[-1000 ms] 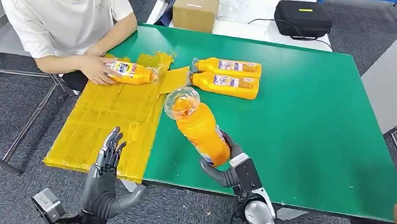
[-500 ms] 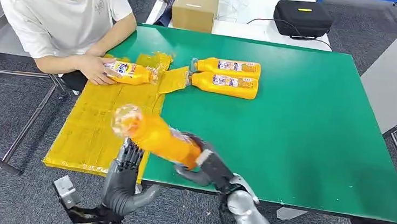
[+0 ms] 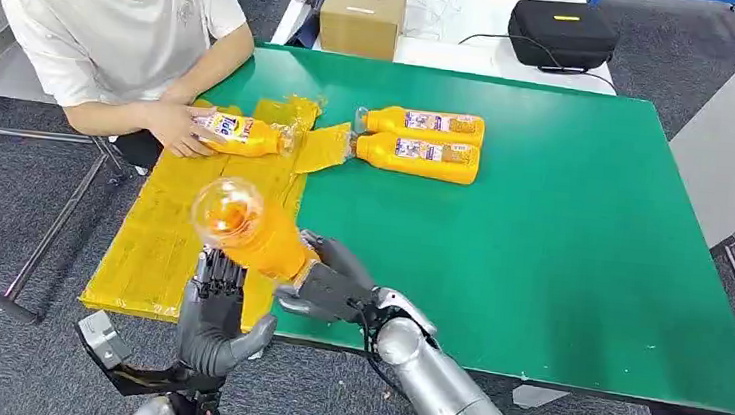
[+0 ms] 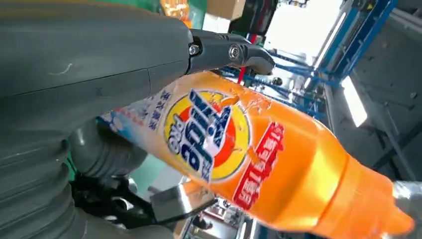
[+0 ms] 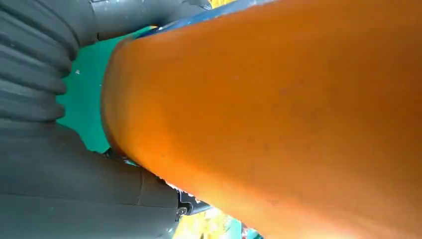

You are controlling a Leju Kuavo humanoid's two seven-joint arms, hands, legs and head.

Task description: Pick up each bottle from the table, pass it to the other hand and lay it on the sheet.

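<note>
The held bottle point(image 3: 251, 229) hides the left hand's fingertips, and in the right wrist view its orange body covers most of the frame. The right hand point(image 3: 329, 282) grips the bottle's lower body, neck tilted up and toward the sheet point(image 3: 175, 241). The left hand point(image 3: 212, 314) stands beside it, fingers raised and spread — whether they touch the bottle cannot be told. Farther off, two bottles point(image 3: 419, 142) lie side by side on the green table point(image 3: 562, 235); a person's hand point(image 3: 178, 127) holds another bottle point(image 3: 241, 134) at the sheet's far end.
</note>
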